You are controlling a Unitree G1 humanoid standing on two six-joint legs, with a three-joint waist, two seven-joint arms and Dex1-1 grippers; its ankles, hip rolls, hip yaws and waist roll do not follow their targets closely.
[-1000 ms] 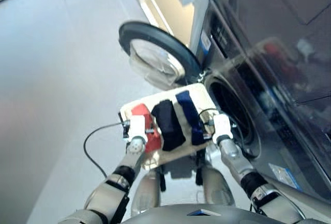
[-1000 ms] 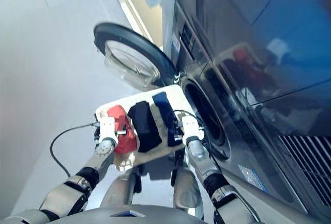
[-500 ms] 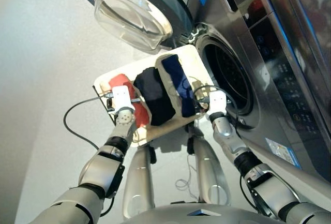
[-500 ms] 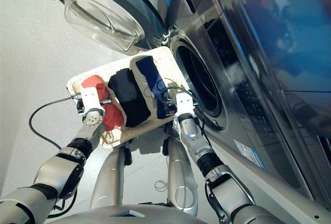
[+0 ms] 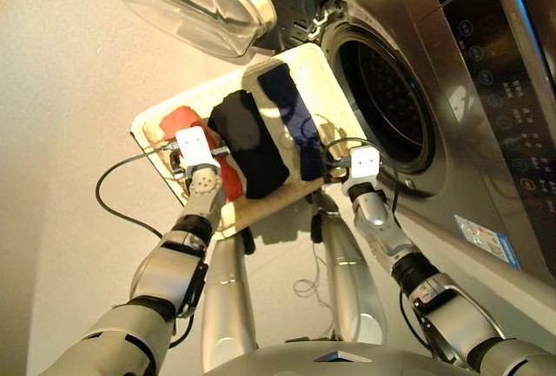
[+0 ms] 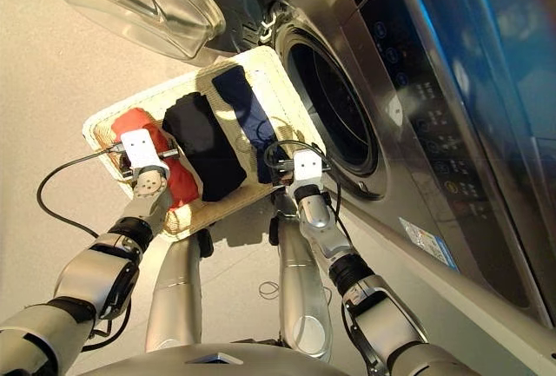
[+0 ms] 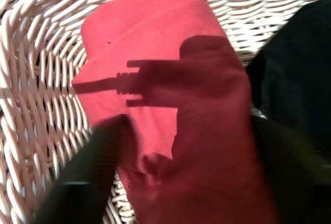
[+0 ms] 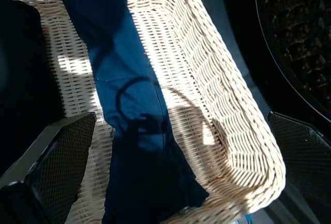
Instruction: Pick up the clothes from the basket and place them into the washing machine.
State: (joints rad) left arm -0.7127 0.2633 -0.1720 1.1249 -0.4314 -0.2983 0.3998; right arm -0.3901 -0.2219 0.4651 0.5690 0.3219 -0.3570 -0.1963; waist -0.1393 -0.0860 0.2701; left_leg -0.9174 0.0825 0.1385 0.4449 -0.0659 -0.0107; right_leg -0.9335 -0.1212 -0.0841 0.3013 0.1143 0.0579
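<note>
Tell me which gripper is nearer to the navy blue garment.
Right. The right gripper hangs open over the navy blue garment; the left gripper is across the basket, over the red-orange garment.

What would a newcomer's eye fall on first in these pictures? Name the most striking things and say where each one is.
First the basket on the floor before the washing machine, holding three garments side by side: red-orange garment farthest from the machine, black garment in the middle, navy garment nearest the drum. Next the open drum and the swung-out door with its glass bowl. The left gripper spans the red-orange garment; the right gripper is open over the navy one.
</note>
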